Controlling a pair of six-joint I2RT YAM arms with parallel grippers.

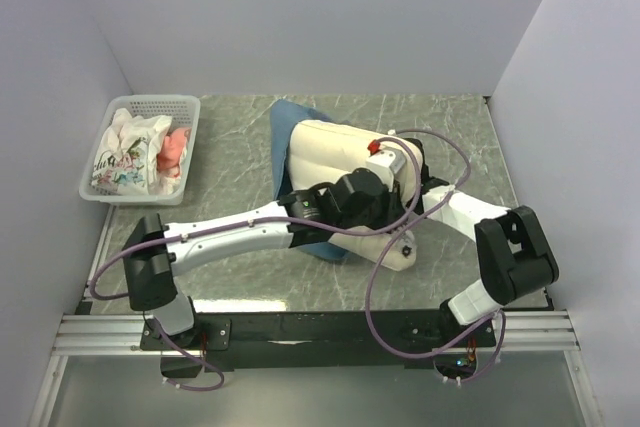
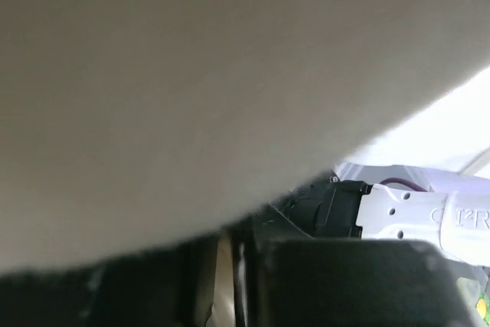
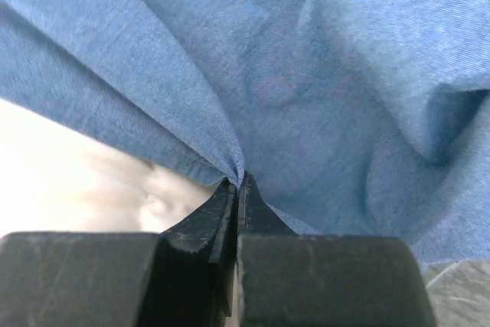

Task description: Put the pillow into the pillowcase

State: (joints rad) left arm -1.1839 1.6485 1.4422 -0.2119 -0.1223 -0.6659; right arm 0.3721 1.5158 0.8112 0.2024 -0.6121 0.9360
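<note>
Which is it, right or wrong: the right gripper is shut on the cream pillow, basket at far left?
Wrong: the right gripper is shut on the blue pillowcase, not the pillow, per the right wrist view. The basket is far left.

Lab cell: white walls [image 1: 320, 17], marbled table [image 1: 240, 137]

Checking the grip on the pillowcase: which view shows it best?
Right wrist view: the pillowcase fills it, a fold pinched in the right claw. The top view shows only its blue edges peeking from under the pillow. The left wrist view shows none of it.
</note>
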